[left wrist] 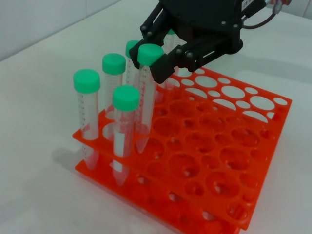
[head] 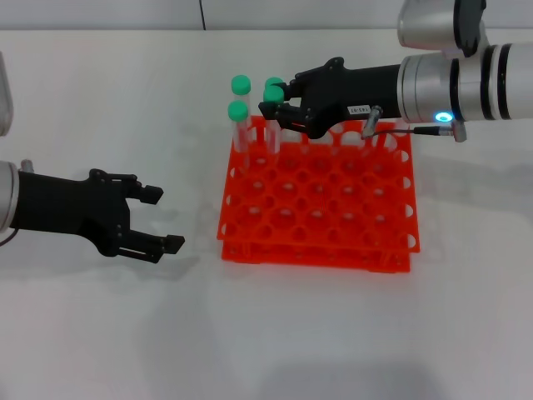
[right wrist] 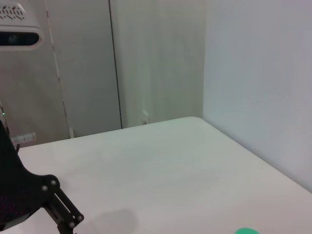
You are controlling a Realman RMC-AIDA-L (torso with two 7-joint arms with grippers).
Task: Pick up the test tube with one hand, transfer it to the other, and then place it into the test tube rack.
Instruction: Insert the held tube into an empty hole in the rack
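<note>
The orange-red test tube rack (head: 333,208) stands in the middle of the table and also shows in the left wrist view (left wrist: 229,161). My right gripper (head: 279,114), the one with the white label, reaches over the rack's far left corner. It is shut just under the green cap of a test tube (left wrist: 146,97). That tube stands slightly tilted with its tip down in a hole. Several other green-capped tubes (left wrist: 87,107) stand in the same corner. My left gripper (head: 164,218) is open and empty, low over the table to the left of the rack.
The rack's remaining holes (left wrist: 219,126) hold nothing. White table surface (head: 266,333) lies around the rack. The right wrist view shows a green cap (right wrist: 246,231) at its edge, the table and a wall with cabinet doors behind.
</note>
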